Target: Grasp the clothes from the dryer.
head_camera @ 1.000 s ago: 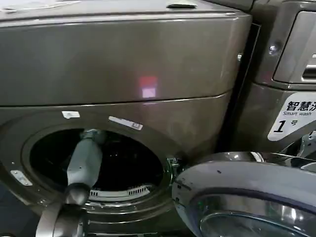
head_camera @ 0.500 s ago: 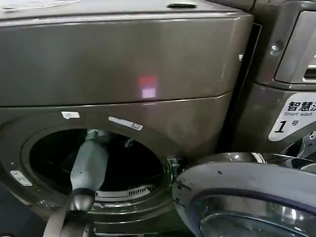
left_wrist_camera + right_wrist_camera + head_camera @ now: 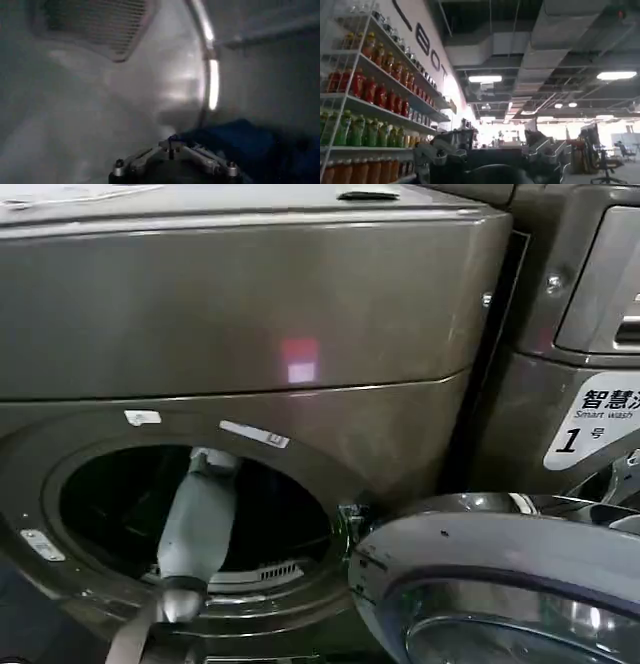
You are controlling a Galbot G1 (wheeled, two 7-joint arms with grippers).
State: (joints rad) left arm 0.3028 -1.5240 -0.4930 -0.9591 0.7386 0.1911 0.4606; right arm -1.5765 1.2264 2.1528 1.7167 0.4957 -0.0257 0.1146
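Left gripper (image 3: 172, 150) deep in dryer (image 3: 300, 314) drum, above navy clothes (image 3: 240, 140); finger state: cannot tell. Descend onto fabric bulk near drum's lower rim, clamp firmly.

Right gripper (image 3: 490, 155) parked outside, fingers spread, empty.

Bronze-grey dryer (image 3: 250, 314) with round porthole open, pale metal drum (image 3: 90, 115) inside, dark navy-blue clothes (image 3: 240, 142) lying crumpled on the drum wall

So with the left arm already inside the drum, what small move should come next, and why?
Probably ease the left gripper forward and down onto the clothes. The blue fabric lies just beyond it on the floor of the dryer, apparently not yet gripped.
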